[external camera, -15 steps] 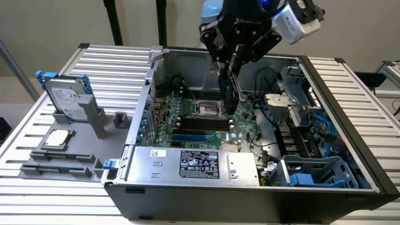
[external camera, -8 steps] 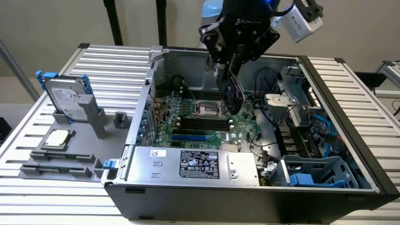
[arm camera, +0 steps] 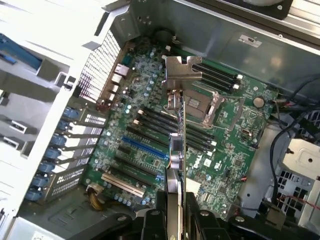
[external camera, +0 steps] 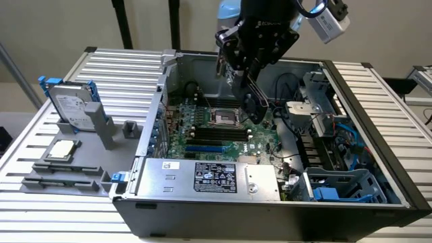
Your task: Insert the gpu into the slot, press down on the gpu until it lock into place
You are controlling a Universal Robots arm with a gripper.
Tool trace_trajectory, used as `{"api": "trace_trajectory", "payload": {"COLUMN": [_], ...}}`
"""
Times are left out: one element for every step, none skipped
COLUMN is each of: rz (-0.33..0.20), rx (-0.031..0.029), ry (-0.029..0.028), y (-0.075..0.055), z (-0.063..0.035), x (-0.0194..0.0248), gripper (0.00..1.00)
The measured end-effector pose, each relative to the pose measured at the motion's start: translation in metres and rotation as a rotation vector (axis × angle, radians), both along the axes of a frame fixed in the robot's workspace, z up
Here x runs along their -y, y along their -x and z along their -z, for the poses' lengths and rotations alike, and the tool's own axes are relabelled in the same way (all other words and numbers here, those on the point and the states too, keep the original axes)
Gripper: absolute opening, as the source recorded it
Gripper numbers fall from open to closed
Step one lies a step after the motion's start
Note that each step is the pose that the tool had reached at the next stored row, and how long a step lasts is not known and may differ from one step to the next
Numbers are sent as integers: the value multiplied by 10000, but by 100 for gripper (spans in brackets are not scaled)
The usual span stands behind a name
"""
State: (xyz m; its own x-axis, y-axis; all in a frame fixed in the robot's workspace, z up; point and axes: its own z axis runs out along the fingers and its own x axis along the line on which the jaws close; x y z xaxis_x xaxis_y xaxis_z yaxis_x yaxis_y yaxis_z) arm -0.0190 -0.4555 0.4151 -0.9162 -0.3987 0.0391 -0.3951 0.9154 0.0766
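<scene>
Claw (arm camera: pixel 175 219) was closed on the card (arm camera: pixel 176 130), pinching its flat faces so it hung edge-on below the fingers. Card sat in the air inside the open computer case (external camera: pixel 270 217), over the green circuit board (arm camera: pixel 235 155) near the processor socket (external camera: pixel 225 117). Blue slot (arm camera: pixel 144 148) was empty and lay off to one side of the card. Likely held high to clear the board parts.

A black gripper (external camera: pixel 242 76) is seen, white lettering (external camera: pixel 268 23) printed on it. A silver-grey camera box (external camera: pixel 329 23) is mounted alongside, and a pale-blue joint cap (external camera: pixel 228 9) is glimpsed.
</scene>
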Motion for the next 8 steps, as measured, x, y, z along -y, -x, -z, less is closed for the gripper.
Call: {"api": "trace_trajectory", "payload": {"rz": [-180,-353,-539,-713,-904,-1090,-1269,-1444], "rx": [0,1,2,3,3,4,6,7], "ry": [0,1,0,1,1,1,1,1], "y": [0,0,0,0,0,0,0,0], "z": [0,0,0,0,0,0,0,0], "x": [0,0,0,0,0,0,0,0], "gripper": [26,26,26,26,26,26,26,26]}}
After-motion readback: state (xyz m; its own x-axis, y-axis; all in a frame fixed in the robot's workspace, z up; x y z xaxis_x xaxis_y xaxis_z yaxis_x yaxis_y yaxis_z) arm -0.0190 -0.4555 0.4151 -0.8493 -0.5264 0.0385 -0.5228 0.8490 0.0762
